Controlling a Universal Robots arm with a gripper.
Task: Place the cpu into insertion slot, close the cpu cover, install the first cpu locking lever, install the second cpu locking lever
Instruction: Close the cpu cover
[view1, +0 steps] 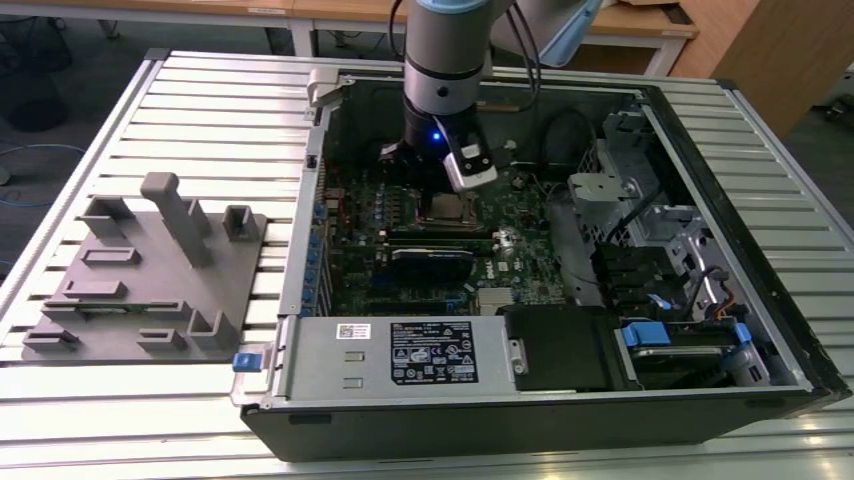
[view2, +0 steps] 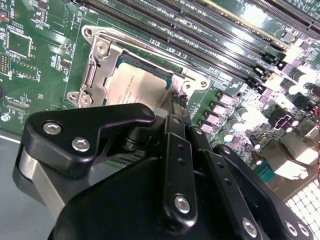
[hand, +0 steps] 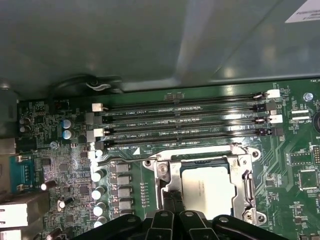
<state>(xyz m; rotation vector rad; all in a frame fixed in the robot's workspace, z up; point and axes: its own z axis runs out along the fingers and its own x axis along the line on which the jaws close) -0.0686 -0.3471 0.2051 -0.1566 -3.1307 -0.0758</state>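
Exterior view: the arm stood in the upper middle of the frame, reaching into the open computer case (view1: 747, 330). The gripper (view1: 447, 185) hung just above the insertion slot (view1: 427, 215) on the green circuit board (view1: 400, 270). A grey fixture (view1: 147, 270) lay on the exterior view's left.

Second wrist view: the cpu (view2: 135, 85) sat in the slot, with the cpu cover (view2: 97, 75) lying around it. The gripper's fingers (view2: 176, 145) were drawn together, and their tips were right at 1 corner of the socket. They pinched nothing.

First wrist view: 4 memory slots (hand: 185, 120) ran beside the socket, and a thin locking lever (hand: 120, 159) lay along its edge. Whether that lever was latched was hard to make out, and the gripper cut off the socket's near edge.

The likely risk was the narrow tips slipping off the metal frame and scraping the board. If the cover was not fully seated, a lever might also fail to catch.
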